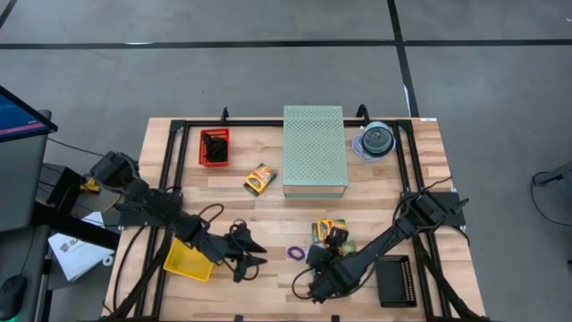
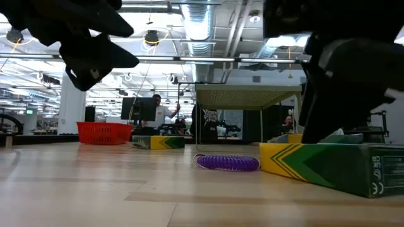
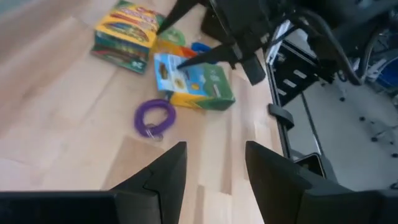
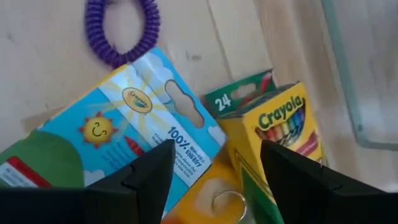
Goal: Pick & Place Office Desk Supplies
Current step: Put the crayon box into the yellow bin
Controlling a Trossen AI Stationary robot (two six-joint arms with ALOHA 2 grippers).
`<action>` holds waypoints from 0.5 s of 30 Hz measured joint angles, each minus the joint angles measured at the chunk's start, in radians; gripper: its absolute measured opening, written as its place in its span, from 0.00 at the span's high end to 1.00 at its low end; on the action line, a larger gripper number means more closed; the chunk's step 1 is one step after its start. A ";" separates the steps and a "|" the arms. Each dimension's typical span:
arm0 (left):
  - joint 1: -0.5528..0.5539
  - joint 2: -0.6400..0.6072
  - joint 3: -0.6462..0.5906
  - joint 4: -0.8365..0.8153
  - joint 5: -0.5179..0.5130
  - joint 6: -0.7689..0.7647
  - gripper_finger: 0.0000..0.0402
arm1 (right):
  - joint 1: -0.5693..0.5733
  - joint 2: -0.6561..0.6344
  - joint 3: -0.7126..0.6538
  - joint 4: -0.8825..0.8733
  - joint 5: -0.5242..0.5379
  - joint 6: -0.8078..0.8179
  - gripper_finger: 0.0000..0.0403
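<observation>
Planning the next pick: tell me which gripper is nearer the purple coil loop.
Left, narrowly. The left gripper hangs open just left of the purple coil loop; the right gripper is open over the crayon boxes to the loop's right.

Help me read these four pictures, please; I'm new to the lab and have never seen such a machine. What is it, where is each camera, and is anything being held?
It is a robot with two dark arms at a wooden table, each ending in a two-finger gripper.

One picture looks straight down on the table, one looks level across the tabletop, and the other two come from cameras on the arms' wrists.

On the table lie crayon boxes, a purple coiled loop, a red basket, a yellow tray, a pale green perforated box, a clear disc spindle and a black tray.

The left gripper is open and empty, pointing toward the loop. The right gripper hovers, open, over the crayon boxes. Nothing is held.
</observation>
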 joint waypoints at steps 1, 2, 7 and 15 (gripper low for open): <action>-0.001 0.014 0.000 0.029 0.007 -0.004 0.60 | 0.000 0.000 0.010 0.000 -0.020 0.002 0.41; 0.000 0.026 0.000 0.053 0.018 -0.013 0.60 | 0.003 0.000 0.020 0.005 -0.040 0.002 0.41; 0.001 0.041 0.000 0.058 0.022 -0.021 0.60 | 0.053 0.000 0.058 0.091 -0.107 0.127 0.41; 0.007 0.039 0.000 0.059 0.022 -0.016 0.60 | 0.099 0.006 0.128 0.105 -0.198 0.288 0.41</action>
